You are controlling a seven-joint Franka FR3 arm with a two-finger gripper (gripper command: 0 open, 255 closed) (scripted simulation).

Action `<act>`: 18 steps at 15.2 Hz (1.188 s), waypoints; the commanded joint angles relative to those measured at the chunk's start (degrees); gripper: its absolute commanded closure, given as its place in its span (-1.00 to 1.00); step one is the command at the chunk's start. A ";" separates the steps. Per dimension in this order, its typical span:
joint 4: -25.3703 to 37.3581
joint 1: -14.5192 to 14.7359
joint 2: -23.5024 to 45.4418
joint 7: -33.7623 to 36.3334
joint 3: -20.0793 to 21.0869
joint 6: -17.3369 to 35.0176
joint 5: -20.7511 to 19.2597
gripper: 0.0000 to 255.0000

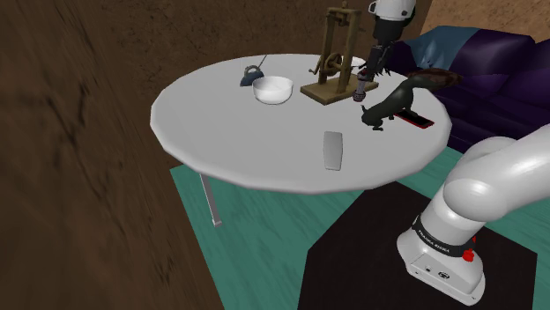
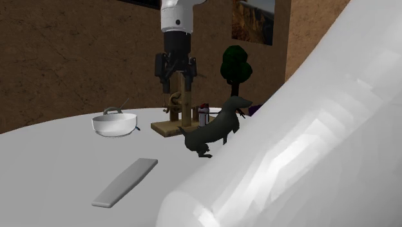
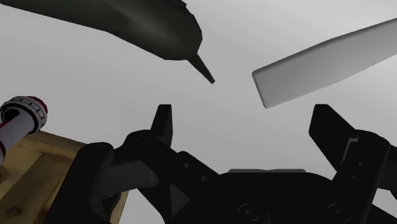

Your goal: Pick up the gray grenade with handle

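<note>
- Far off to the shoulder view's left of the all-black two-finger gripper (image 1: 368,77) sit a small dark blue object with a thin handle (image 1: 251,76) and a plain white round bowl (image 1: 272,89). Both are well clear of the work.
- Nearer the stand than the gripper, and well apart from it, a flat grey oblong slab (image 1: 332,150) lies on the round white table (image 1: 203,123).
- Just beside the gripper on that same side stands a tall brown wooden frame on a flat wooden base (image 1: 333,62).
- Touching or nearly touching that base, the white-grey cylindrical grenade with a red band (image 1: 360,91) sits just below the gripper. In the wrist view the grenade (image 3: 22,118) lies outside one finger, not between the two.
- Seen in the wrist view, the gripper (image 3: 248,124) has its fingers wide apart with only bare table between them; it holds nothing.
- Close on the gripper's other side stands a black long-bodied animal figure (image 1: 397,101), with a flat red-edged slab (image 1: 414,119) beside it.
- By my reading the step in hand is the approach, with the grasp not yet begun.
- Next the gripper needs to shift sideways towards the wooden base until the grenade is between the fingers, then go lower and close.
- Room is tight: the frame and the animal figure flank the target, so a finger could knock either one.
</note>
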 commanded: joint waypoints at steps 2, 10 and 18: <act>2.66 -0.06 4.24 -5.84 -4.16 2.38 -0.45 -1.00; 13.11 0.70 18.96 -21.75 -14.58 7.43 3.74 -1.00; 29.73 -2.24 39.30 -40.11 -21.83 7.54 17.05 -1.00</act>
